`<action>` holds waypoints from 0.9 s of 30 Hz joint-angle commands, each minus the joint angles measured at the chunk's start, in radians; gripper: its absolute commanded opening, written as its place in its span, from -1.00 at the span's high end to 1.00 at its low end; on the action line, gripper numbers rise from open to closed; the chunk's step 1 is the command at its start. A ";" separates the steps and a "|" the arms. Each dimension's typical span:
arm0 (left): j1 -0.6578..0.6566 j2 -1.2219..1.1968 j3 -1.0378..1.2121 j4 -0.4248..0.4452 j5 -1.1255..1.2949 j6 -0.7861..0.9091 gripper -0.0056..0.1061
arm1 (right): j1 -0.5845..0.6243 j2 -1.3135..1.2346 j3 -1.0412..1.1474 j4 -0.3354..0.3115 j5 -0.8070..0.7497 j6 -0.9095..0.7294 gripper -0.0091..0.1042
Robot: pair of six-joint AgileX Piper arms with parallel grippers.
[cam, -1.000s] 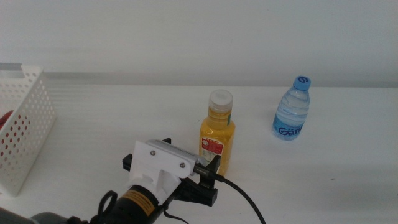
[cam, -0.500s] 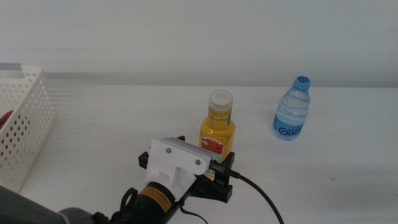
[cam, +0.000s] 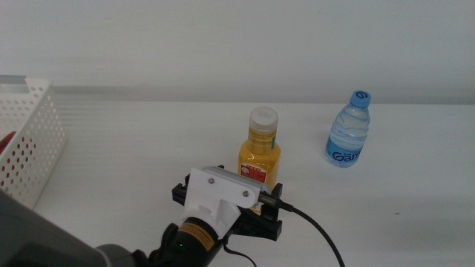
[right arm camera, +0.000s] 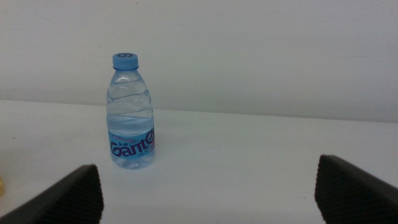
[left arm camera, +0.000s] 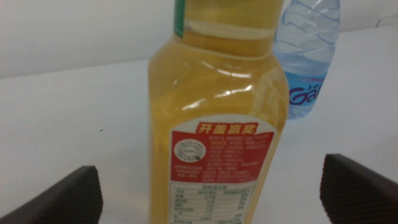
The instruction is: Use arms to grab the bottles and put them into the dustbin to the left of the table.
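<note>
Left gripper [left arm camera: 211, 186], jaws spread, has advanced until it straddles the yellow plastic juice bottle with white cap [cam: 260, 159] mid-table; grasp looks imminent. Right gripper [right arm camera: 208, 186] waits, released.

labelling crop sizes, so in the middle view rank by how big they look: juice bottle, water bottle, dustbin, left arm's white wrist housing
1. dustbin, though cut off by the frame edge
2. juice bottle and white wrist housing: too alike to rank, and the housing sits nearer the camera
3. water bottle
</note>
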 commanded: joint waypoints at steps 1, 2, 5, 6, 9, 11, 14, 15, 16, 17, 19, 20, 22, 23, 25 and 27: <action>-0.008 0.021 -0.020 -0.008 -0.019 0.001 -0.78 | -0.008 -0.040 0.044 -0.008 -0.009 -0.006 -0.76; -0.008 0.029 -0.028 -0.008 -0.016 0.001 -0.78 | -0.008 -0.040 0.044 -0.008 -0.009 -0.006 -0.76; -0.008 0.045 -0.048 -0.009 -0.015 0.005 -0.78 | -0.008 -0.040 0.044 -0.008 -0.009 -0.006 -0.76; -0.008 0.049 -0.054 -0.012 -0.015 0.017 -0.78 | -0.008 -0.040 0.044 -0.008 -0.009 -0.006 -0.76; -0.008 0.070 -0.073 -0.015 -0.006 0.017 -0.78 | -0.008 -0.040 0.044 -0.008 -0.009 -0.006 -0.76; -0.008 0.092 -0.087 -0.016 -0.013 0.017 -0.78 | -0.008 -0.040 0.044 -0.008 -0.009 -0.006 -0.76; -0.005 0.119 -0.109 -0.016 -0.021 0.017 -0.78 | -0.008 -0.040 0.044 -0.008 -0.009 -0.006 -0.76; 0.000 0.125 -0.118 -0.009 -0.021 0.017 -0.78 | -0.008 -0.040 0.044 -0.008 -0.009 -0.006 -0.76; 0.007 0.130 -0.123 -0.003 -0.019 0.017 -0.78 | -0.008 -0.040 0.044 -0.008 -0.009 -0.006 -0.76; 0.013 0.136 -0.131 0.002 -0.019 0.017 -0.78 | -0.008 -0.040 0.044 -0.008 -0.009 -0.006 -0.76; 0.030 0.137 -0.141 0.012 -0.012 0.017 -0.78 | -0.008 -0.040 0.044 -0.008 -0.009 -0.006 -0.76; 0.039 0.137 -0.146 0.019 -0.008 0.017 -0.78 | -0.008 -0.040 0.044 -0.008 -0.009 -0.006 -0.76; 0.057 0.137 -0.156 0.042 -0.003 0.017 -0.78 | -0.008 -0.040 0.044 -0.008 -0.009 -0.006 -0.76; 0.067 0.137 -0.161 0.053 0.007 0.017 -0.78 | -0.008 -0.040 0.044 -0.008 -0.009 -0.006 -0.76; 0.084 0.137 -0.173 0.070 0.027 0.017 -0.78 | -0.008 -0.040 0.044 -0.008 -0.009 -0.006 -0.76; 0.100 0.137 -0.185 0.087 0.053 0.017 -0.78 | -0.008 -0.040 0.044 -0.008 -0.009 -0.006 -0.76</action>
